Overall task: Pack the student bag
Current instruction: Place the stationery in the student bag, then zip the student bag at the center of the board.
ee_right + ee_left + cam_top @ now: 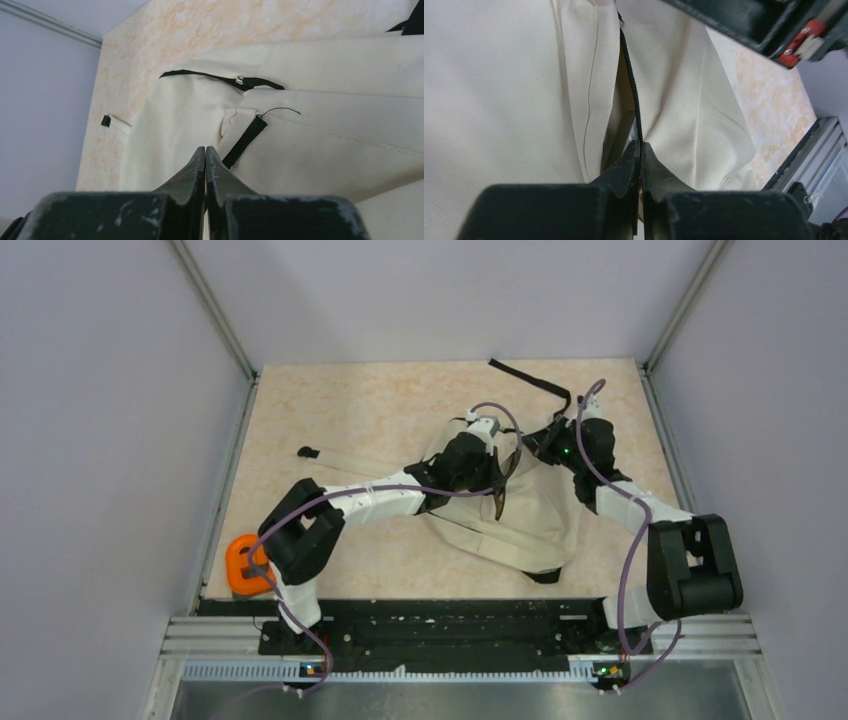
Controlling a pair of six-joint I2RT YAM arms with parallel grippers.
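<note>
Left claw (640, 145) pinching student bag (520, 515) at black zipper (631, 85); right claw (205, 149) pressed together, fabric hold unconfirmed. Judged: holding opening for packing.

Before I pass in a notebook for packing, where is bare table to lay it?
Bare table lies far-left, between the left wall and the loose strap, and near-centre, between the orange object and the student bag. Around the bag it is crowded.

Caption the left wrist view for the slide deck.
Left gripper shut on the black zipper of the cream student bag; marbled tabletop beyond.
</note>
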